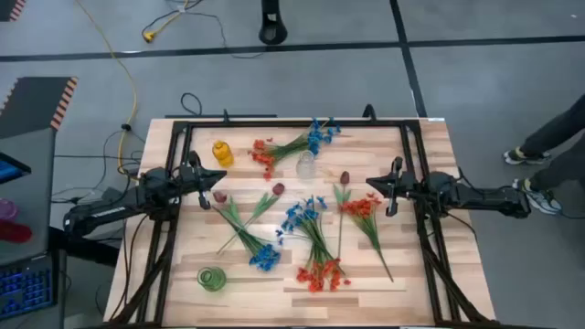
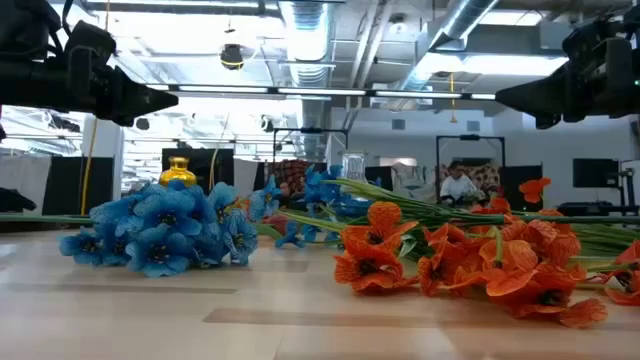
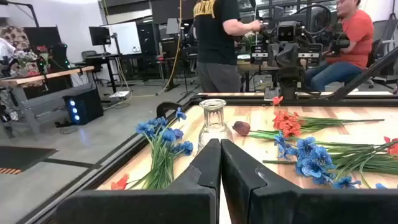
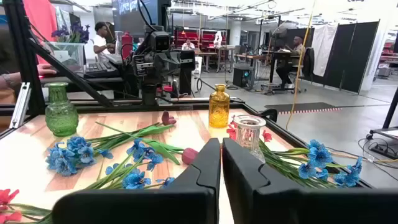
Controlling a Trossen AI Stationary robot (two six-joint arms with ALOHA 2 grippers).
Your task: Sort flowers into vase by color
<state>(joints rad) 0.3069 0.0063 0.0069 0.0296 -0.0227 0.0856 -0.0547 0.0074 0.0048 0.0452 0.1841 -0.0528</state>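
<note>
The flowers (image 1: 311, 233) lie loose across the middle of the table (image 1: 430, 274), blue, orange-red and maroon stems crossing one another, so a pick risks dragging a wrong-coloured neighbour along. The left gripper (image 1: 218, 176) and right gripper (image 1: 370, 185) hover at the table's left and right edges, fingers together and holding nothing. In the low view the green vase (image 1: 211, 279) is out of frame, and only the tops of the clear vase (image 1: 306, 165) and amber vase (image 1: 222, 153) show.

Clear vase (image 3: 213, 122) beyond closed left pincer (image 3: 220, 163)
</note>
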